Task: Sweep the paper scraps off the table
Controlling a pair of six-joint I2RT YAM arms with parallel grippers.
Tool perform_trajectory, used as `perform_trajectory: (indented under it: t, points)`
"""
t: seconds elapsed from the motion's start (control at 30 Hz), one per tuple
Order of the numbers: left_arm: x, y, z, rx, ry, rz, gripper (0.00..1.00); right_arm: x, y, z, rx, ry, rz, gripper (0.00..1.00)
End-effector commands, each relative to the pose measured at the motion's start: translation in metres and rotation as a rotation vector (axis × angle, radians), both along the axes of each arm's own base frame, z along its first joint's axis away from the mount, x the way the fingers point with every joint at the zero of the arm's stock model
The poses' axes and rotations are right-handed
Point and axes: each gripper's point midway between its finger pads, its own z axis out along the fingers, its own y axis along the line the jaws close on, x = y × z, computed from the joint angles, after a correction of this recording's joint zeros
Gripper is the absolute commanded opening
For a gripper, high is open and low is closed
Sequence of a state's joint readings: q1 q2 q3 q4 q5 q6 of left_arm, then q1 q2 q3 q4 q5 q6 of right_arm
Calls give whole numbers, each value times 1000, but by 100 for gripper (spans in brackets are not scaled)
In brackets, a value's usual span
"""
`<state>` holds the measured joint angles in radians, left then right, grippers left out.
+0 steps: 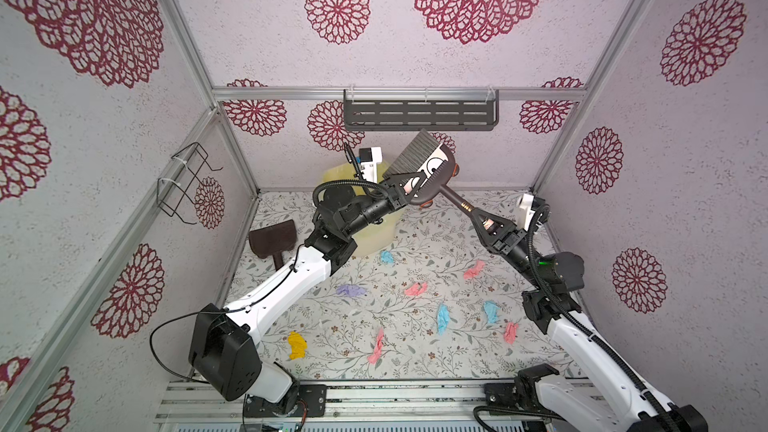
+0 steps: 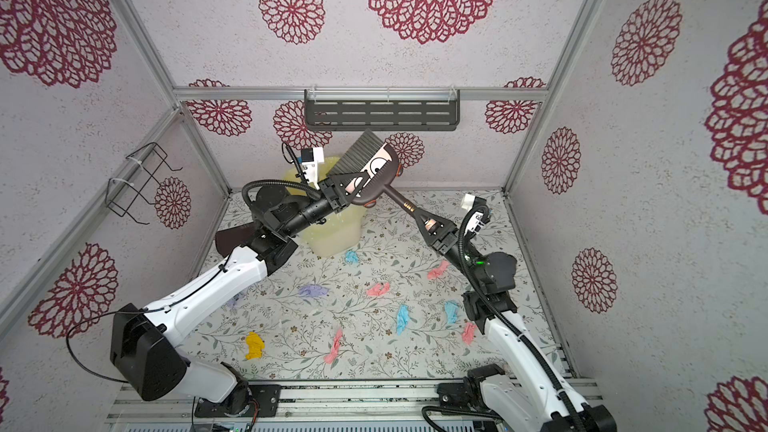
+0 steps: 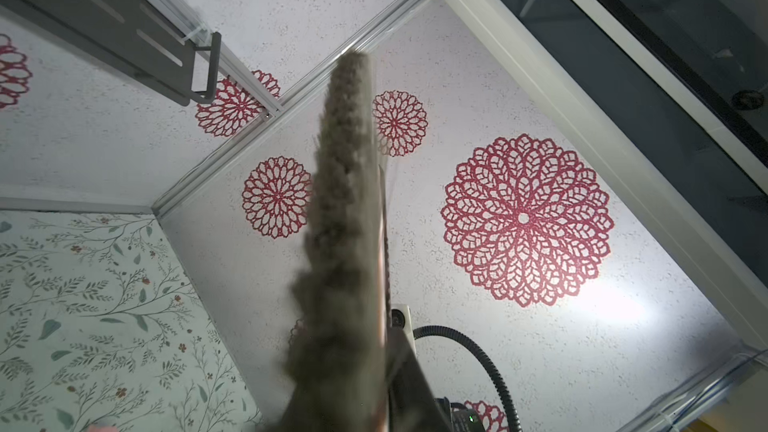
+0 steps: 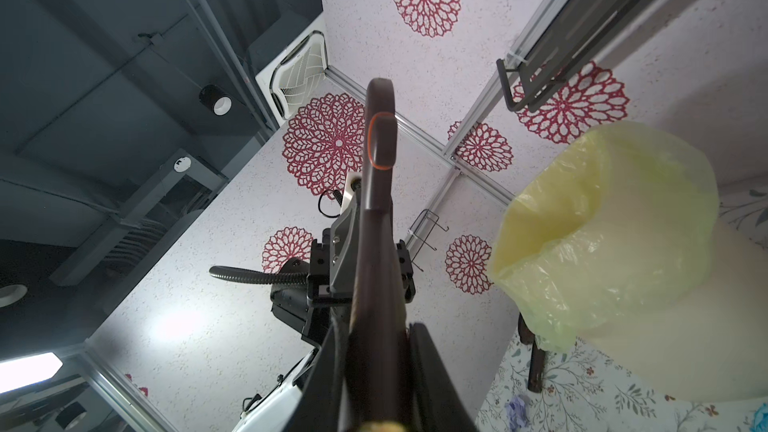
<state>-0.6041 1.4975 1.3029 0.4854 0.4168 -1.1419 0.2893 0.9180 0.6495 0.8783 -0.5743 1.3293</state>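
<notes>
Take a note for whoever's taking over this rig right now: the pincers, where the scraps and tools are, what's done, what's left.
The left pincer is shut on the broom head, the right pincer on its handle; broom held aloft over the back of the table, bristles up.
The paper scraps lie scattered across the table, none swept.
The dustpan lies by the left wall, the bin at the back.
Done: broom lifted. Left: all the sweeping.

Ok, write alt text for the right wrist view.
A dark brown plastic hand broom runs edge-on away from the right gripper, shut on its handle; the left gripper clamps its head farther along. A yellow-bagged pale bin stands beside it on the leaf-printed table.
</notes>
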Motion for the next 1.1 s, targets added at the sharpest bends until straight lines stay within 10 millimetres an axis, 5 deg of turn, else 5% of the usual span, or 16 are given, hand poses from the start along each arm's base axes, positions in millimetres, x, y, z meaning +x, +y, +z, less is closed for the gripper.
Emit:
perform_trajectory:
  t: [0.0, 0.07, 0.27, 0.67, 1.07]
  points:
    - [-5, -2, 9, 28, -92, 12, 0, -12, 12, 9, -87, -48, 55, 5]
    - [-5, 2, 10, 38, -92, 16, 0, -15, 13, 8, -157, -60, 54, 29]
    - [-8, 10, 12, 76, -82, 23, 0, -22, 10, 18, -244, -124, 46, 51]
    - [-2, 30, 21, -5, -36, 25, 0, -28, -2, 31, -117, -220, 59, 57]
    - [2, 16, 12, 2, 2, -33, 0, -33, 2, 44, -65, -262, 120, 56]
